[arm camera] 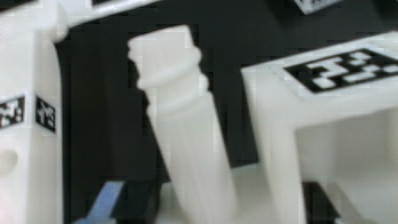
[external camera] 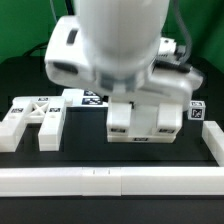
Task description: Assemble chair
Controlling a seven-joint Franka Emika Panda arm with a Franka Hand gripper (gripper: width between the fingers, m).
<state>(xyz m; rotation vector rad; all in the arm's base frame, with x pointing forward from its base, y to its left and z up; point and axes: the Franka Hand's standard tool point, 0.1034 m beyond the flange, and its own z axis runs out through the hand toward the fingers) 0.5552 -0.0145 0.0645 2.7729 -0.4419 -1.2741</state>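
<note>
My gripper (arm camera: 199,208) is shut on a white ribbed chair leg (arm camera: 178,110), which runs lengthwise out from between the fingers; a blue finger pad (arm camera: 111,200) shows beside it. A white chair piece with a marker tag (arm camera: 338,75) stands close on one side of the leg. Another tagged white piece (arm camera: 25,110) stands on the other side. In the exterior view the robot's big white body hides most of the gripper (external camera: 146,122), which hangs low over the table's middle. Two white chair bars (external camera: 35,122) lie at the exterior view's left.
A long plain white rail (external camera: 110,181) runs along the front edge, with another rail (external camera: 213,142) at the exterior view's right. A small tagged cube (external camera: 197,112) sits at the right. A flat tagged white slab (external camera: 84,97) lies behind the two bars.
</note>
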